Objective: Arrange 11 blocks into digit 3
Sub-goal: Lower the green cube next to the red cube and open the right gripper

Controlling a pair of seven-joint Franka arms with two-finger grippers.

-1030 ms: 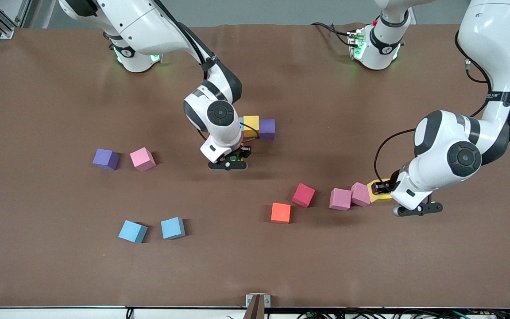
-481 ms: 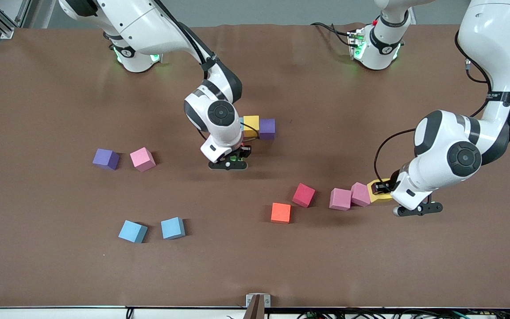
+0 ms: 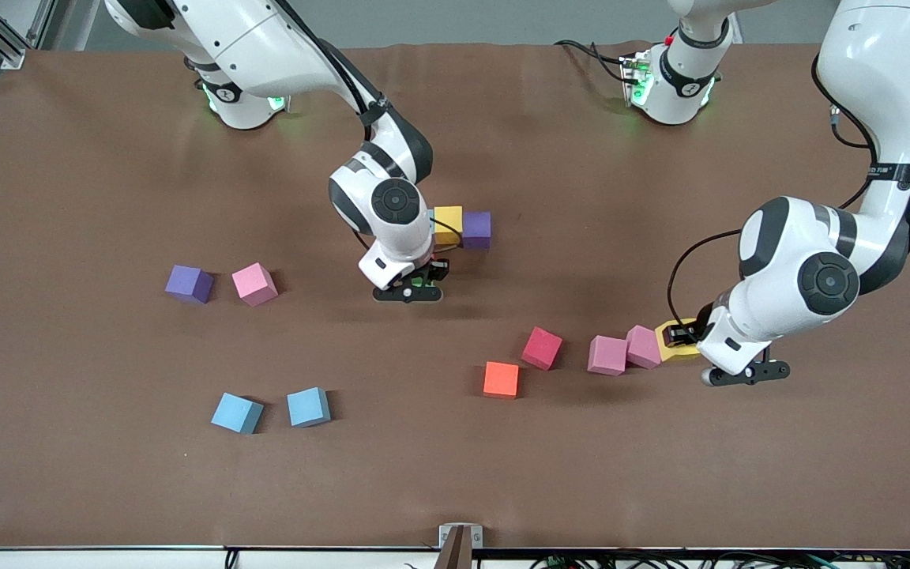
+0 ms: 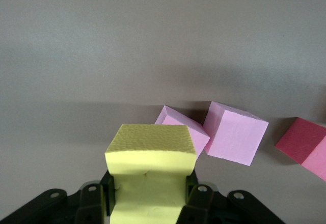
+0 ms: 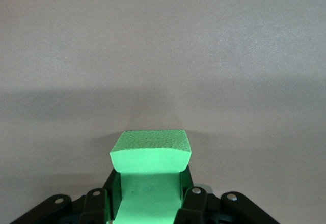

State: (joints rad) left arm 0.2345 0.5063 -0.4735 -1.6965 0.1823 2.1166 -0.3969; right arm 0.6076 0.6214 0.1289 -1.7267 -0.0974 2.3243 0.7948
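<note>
My right hand [image 3: 411, 286] is clamped on the green block [image 5: 151, 155], low over the brown surface [image 3: 107, 182] near its middle; in the right wrist view the foam bulges between the fingers [image 5: 196, 203]. Just beside that hand, toward the robot bases, sit a yellow block [image 3: 448, 224] and a purple block [image 3: 476, 229] touching in a short row, with a sliver of light blue at the yellow one's other flank, mostly hidden by my wrist. My left hand [image 3: 688, 338] is clamped on a second yellow block [image 4: 151, 150], well above the surface toward the left arm's end. On the surface below that held block lies a pink block [image 3: 643, 346], touching another pink block [image 3: 607, 355]; in the left wrist view the held block's corner overlaps the nearer pink one. A little past those from my left hand lie a red block [image 3: 542, 348] and an orange block [image 3: 501, 379], close together but apart. Well away from my right hand, toward the right arm's end, a darker purple block [image 3: 189, 283] and a light pink block [image 3: 254, 284] sit near each other, and two light blue blocks [image 3: 237, 412] lie side by side nearer the front camera.
</note>
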